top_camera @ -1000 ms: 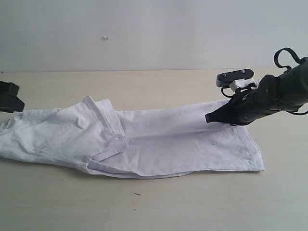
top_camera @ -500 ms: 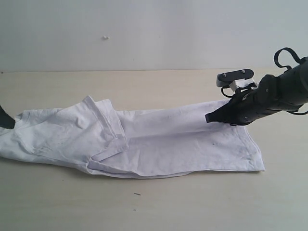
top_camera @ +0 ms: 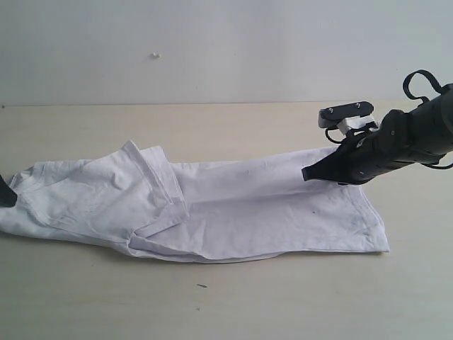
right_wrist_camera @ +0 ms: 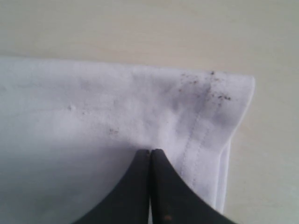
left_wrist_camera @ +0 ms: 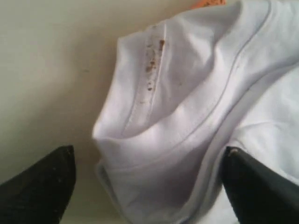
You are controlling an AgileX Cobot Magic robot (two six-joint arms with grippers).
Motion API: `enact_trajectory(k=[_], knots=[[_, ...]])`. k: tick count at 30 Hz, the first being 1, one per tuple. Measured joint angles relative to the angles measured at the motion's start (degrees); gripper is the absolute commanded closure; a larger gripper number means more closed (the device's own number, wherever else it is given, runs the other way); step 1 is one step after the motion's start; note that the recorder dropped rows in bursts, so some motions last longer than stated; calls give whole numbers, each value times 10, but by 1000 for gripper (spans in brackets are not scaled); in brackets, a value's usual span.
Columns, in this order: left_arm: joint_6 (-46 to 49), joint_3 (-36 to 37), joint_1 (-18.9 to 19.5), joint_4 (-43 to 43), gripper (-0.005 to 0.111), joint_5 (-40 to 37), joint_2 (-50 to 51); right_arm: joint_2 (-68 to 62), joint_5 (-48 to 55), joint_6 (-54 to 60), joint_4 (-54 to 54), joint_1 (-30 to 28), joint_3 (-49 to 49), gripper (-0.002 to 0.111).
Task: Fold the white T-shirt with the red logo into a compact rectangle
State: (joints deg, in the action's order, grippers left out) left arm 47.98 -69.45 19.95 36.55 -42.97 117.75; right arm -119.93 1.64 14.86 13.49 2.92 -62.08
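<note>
The white T-shirt lies as a long folded strip across the table, with a sleeve flap turned over near its left third. The red logo is hidden. My left gripper barely shows at the left edge. In the left wrist view it stands open, its fingers on either side of the bunched collar end, gripping nothing. An orange neck tag peeks out beyond. My right gripper is shut, its tips resting on the shirt's hem corner with no cloth between them.
The light wooden table has bare surface in front of and behind the shirt. A pale wall rises along the far edge. A small dark speck lies near the front.
My left gripper has opened wider over the shirt's left end and dropped lower toward the view's left edge. The right arm and the rest of the shirt have not moved.
</note>
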Motion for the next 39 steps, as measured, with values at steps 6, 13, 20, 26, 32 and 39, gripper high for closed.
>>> enact_trajectory(k=[6,13,20,26,32,39], knots=[[21,-1,1,17,25,-41,7,0,1,0,0,0,0,108],[77,-2,0,87,28,-98,22,0,1,0,0,0,0,108],[85,-4,-24,125,105,-52,42,0,1,0,0,0,0,108],[127,-3,-34,140,107,-45,48,0,1,0,0,0,0,108],[125,0,-8,120,107,-38,21,0,0,0,0,0,0,108],[105,0,52,111,107,-32,-49,0,-29,1,-6,-1,0,108]])
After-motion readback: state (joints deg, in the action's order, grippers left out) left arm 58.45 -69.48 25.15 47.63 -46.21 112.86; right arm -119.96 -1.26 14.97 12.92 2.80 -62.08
